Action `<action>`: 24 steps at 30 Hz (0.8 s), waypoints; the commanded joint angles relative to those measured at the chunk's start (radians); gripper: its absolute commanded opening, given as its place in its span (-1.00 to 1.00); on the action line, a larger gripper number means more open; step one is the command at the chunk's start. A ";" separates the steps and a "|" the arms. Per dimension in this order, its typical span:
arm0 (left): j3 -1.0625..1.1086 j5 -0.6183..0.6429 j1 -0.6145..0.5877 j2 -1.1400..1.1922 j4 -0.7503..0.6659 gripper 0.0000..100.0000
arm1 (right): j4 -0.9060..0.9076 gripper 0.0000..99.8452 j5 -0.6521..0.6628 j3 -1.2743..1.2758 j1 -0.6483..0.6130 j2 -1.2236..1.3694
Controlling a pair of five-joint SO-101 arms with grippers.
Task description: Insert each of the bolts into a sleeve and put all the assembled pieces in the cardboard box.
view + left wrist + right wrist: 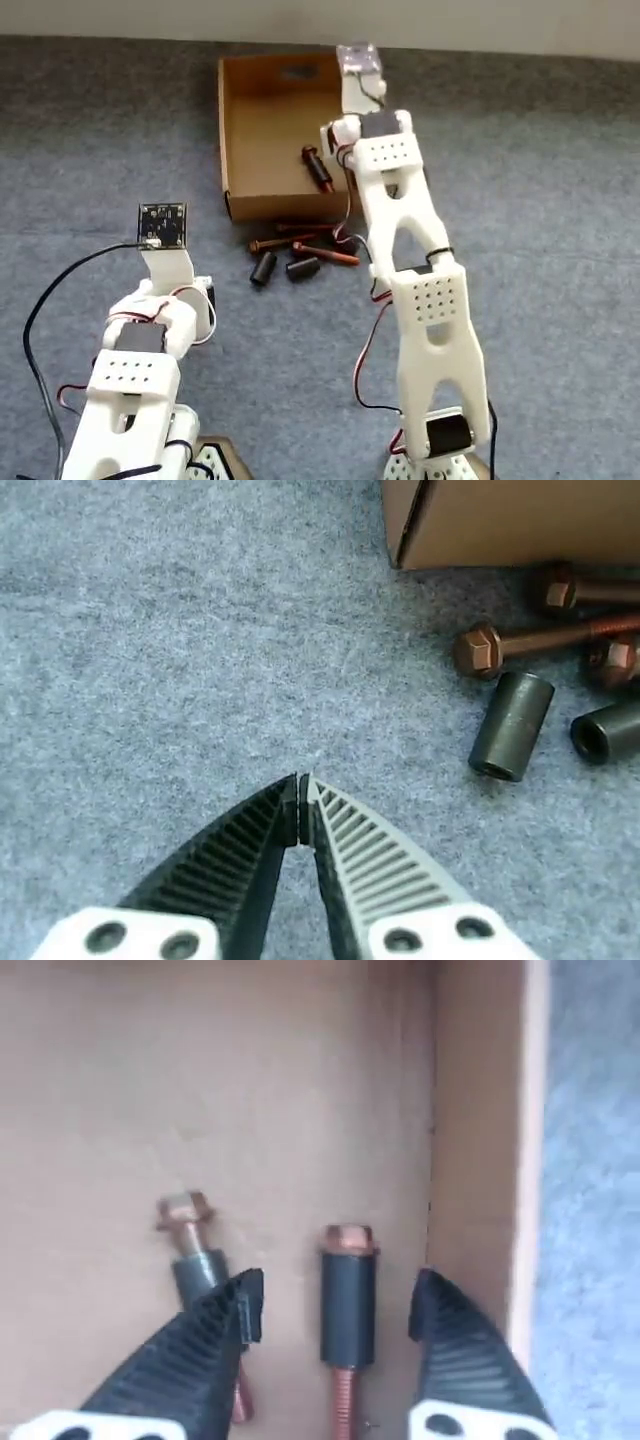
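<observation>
Here, at the left, the left gripper [301, 815] hangs over the grey mat [150, 630] with its jaws pressed together and nothing between them. The loose parts lie near it, off to one side. Three copper bolts [300, 245] lie in a cluster just in front of the cardboard box [232, 130], and two dark sleeves [263, 268] lie beside them on the near side, one tipped toward the other.

Inside the box, the right gripper [338, 1290] is spread wide. Its jaws stand on either side of an assembled piece [349, 1325] that lies on the box floor close to a side wall. A second assembled piece [197, 1260] lies just beside it, partly behind one jaw.

The step in hand looks like the drop-off of a finished piece, with two pieces in the box and the loose bolts not yet paired.

Next, the right arm likely needs to rise straight out, clear of the box wall. One arm must then grasp a sleeve and steady it while the other lines up a bolt with its bore.
</observation>
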 commanded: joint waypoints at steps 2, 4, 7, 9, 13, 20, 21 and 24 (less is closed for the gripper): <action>-0.002 -0.006 -0.002 -0.018 -0.017 -0.91 | 0.081 -0.55 -0.006 -0.257 -0.007 -0.022; -0.002 -0.006 -0.002 -0.018 -0.017 -0.91 | 0.113 -0.74 -0.003 -0.348 0.005 -0.016; -0.002 -0.006 -0.002 -0.018 -0.017 -0.91 | 0.120 -0.96 -0.002 -0.418 0.058 -0.013; -0.002 -0.006 -0.002 -0.018 -0.017 -0.91 | 0.120 -0.91 -0.002 -0.404 0.101 -0.013; -0.002 -0.006 -0.002 -0.018 -0.017 -0.91 | 0.117 -0.99 -0.006 -0.326 0.197 -0.012; -0.002 -0.006 -0.002 -0.018 -0.017 -0.91 | 0.041 -0.99 -0.002 -0.087 0.222 -0.012; -0.002 -0.006 -0.002 -0.018 -0.017 -0.91 | 0.031 -0.99 -0.002 -0.054 0.209 -0.012; -0.002 -0.006 -0.002 -0.018 -0.017 -0.91 | 0.019 -0.99 -0.002 0.016 0.170 -0.012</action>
